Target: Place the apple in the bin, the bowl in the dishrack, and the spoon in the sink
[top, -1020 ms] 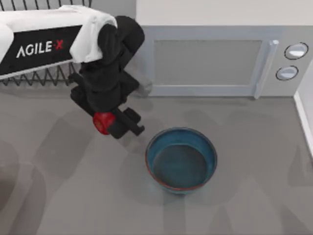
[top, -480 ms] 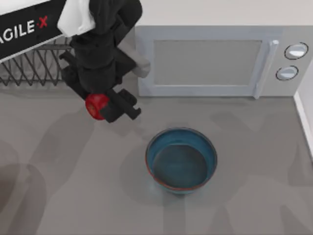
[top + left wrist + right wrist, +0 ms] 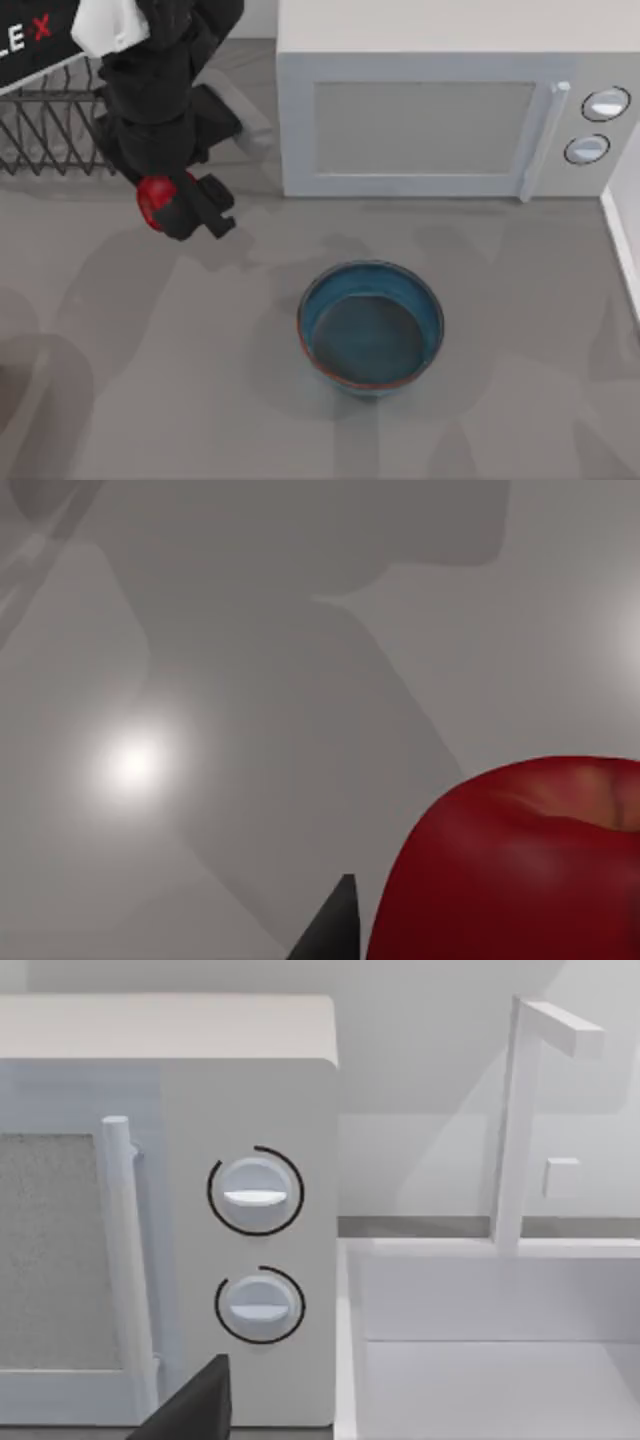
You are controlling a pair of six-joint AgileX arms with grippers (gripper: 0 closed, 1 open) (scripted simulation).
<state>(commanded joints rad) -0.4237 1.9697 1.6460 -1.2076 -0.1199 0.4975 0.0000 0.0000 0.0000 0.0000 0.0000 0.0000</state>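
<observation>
The red apple [image 3: 153,198] hangs above the counter at the left, in front of the dishrack [image 3: 45,135], and my left gripper [image 3: 172,208] is shut on it. The left wrist view brings the apple [image 3: 520,860] up close beside a black fingertip [image 3: 330,930], with bare grey counter below. The teal-blue bowl [image 3: 370,325] stands upright on the counter at centre, well right of the apple. A dark part of my right gripper [image 3: 190,1405] faces the microwave [image 3: 250,1220] and the white sink [image 3: 500,1360]. The spoon and the bin are out of view.
A white microwave [image 3: 450,120] fills the back of the counter from centre to right. At the far right a white edge of the sink [image 3: 625,240] borders the counter. A white faucet [image 3: 520,1120] rises over the sink.
My left arm has carried the apple up and to the left, away from the bowl and toward the dishrack's front. The bowl has not moved.
</observation>
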